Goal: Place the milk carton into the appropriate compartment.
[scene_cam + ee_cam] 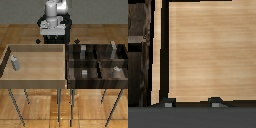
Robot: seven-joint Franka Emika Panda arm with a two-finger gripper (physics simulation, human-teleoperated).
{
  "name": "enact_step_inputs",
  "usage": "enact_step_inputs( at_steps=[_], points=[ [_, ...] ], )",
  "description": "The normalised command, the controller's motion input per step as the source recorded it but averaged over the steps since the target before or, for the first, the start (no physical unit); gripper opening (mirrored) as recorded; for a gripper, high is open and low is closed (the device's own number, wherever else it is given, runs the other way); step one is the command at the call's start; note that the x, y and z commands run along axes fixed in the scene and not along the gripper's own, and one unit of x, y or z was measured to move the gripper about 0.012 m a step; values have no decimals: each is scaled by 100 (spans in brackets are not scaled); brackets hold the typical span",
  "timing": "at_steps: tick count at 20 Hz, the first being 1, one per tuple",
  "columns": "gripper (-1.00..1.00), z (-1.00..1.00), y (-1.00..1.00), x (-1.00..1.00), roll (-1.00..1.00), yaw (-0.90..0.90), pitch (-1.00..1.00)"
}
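Fingers: in your wrist view only the two grey tips (192, 103) show at the frame's edge, set well apart with nothing between them, so you have them spread and empty. In the exterior view the arm (54, 20) is drawn up behind the trays, too blurred to check the tips.
Milk carton: it (15, 62) lies on its side in the light wooden tray (35, 82), close to the wall on the exterior view's left, well apart from your fingers. Nothing crowds it, so you have room on all sides for a grip.
Dark rack: the divided rack (97, 82) sits just beside the tray, on the exterior view's right. Small grey items (85, 73) occupy several cells; which cell suits the carton I'd only guess.
Why the pose: judging by the task, you hover high over bare tray floor, not yet reaching.
Surface: both trays stand on thin metal legs (60, 107).
Room: wooden plank floor (20, 32) all round.
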Motion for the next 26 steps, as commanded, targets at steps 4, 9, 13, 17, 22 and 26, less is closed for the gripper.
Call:
enact_step_inputs(
  at_steps=[4, 9, 13, 17, 22, 26],
  points=[
    [100, 0, 0, 0, 0, 0, 0],
    [100, 0, -80, 0, 0, 0, 0],
    [100, 0, -100, 0, 0, 0, 0],
    [100, 0, -100, 0, 0, 0, 0],
    [100, 0, -60, 0, 0, -9, 0],
    [100, 0, 0, 0, 0, -98, 0]
  ],
)
